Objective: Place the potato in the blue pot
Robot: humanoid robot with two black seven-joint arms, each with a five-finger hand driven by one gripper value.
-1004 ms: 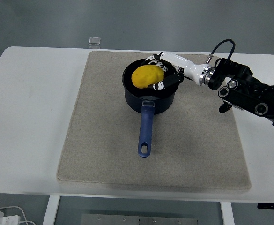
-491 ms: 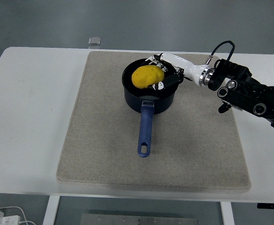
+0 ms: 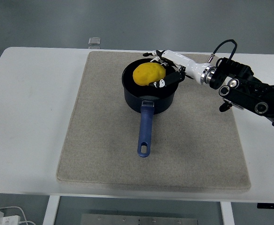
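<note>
A yellow potato [image 3: 148, 74] sits in the mouth of the blue pot [image 3: 149, 97], which stands on a grey mat with its handle [image 3: 145, 133] pointing toward me. My right hand [image 3: 166, 70] reaches in from the right over the pot's far right rim. Its fingers [image 3: 161, 83] still lie around the potato's right side, spread a little wider than before. I cannot tell whether they still grip it. The left arm is out of view.
The grey mat [image 3: 99, 140] covers the middle of the white table [image 3: 29, 117]. A small grey block [image 3: 94, 41] lies at the table's far edge. My right forearm [image 3: 249, 91] hangs over the mat's right edge.
My right hand has moved slightly and its fingers have spread a little. The potato sits a touch higher and further right in the pot.
</note>
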